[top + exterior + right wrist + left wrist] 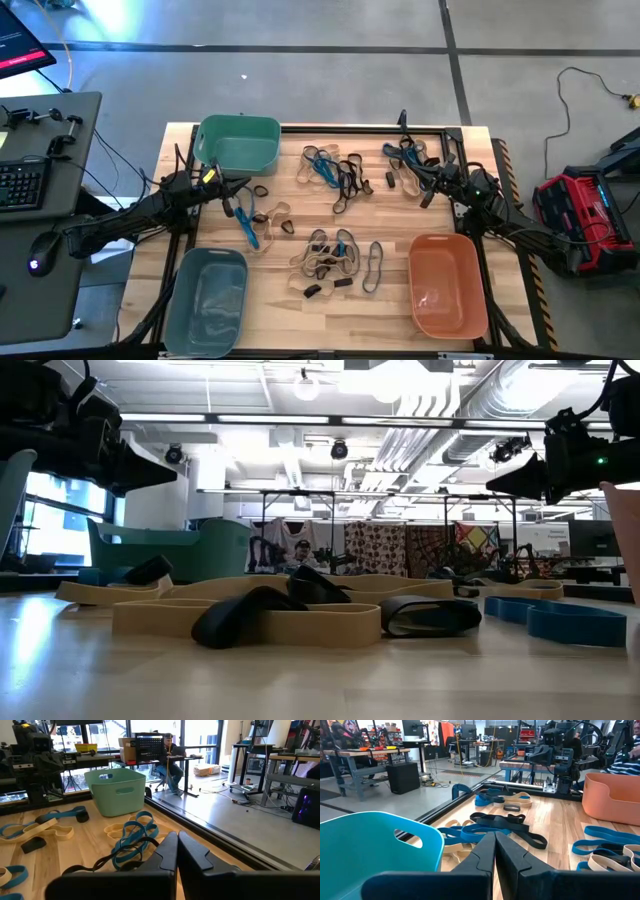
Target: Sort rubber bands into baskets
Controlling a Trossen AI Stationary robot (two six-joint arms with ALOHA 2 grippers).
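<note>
1. The left gripper [232, 196] hangs over the worktop [270, 300] near its left edge, just in front of the teal-green basket [240, 143]; its fingers [512, 857] are pressed together with nothing between them.
2. The right gripper [428, 186] hangs near the worktop's far right corner, beside a tangle of blue and tan rubber bands [405, 160]; its fingers [192, 852] are also pressed together and empty.
3. The teal-green basket stands at the far left corner, the grey-blue basket [205, 300] at the near left corner, and the orange basket [447, 284] at the near right corner.
4. All three baskets look empty from above.
5. Rubber bands lie loose on the wood in several clusters: a blue, tan and black heap [335, 170] at the far middle, and a tan, blue and black pile [328, 258] near the middle of the front half.
6. A long blue band [247, 225] and a tan loop [275, 220] lie just in front of the left gripper.
7. A single grey band [374, 267] lies between the central pile and the orange basket.
8. At table level, wide tan bands [250, 615] stand on edge in the foreground, with black ones over and beside them.
</note>
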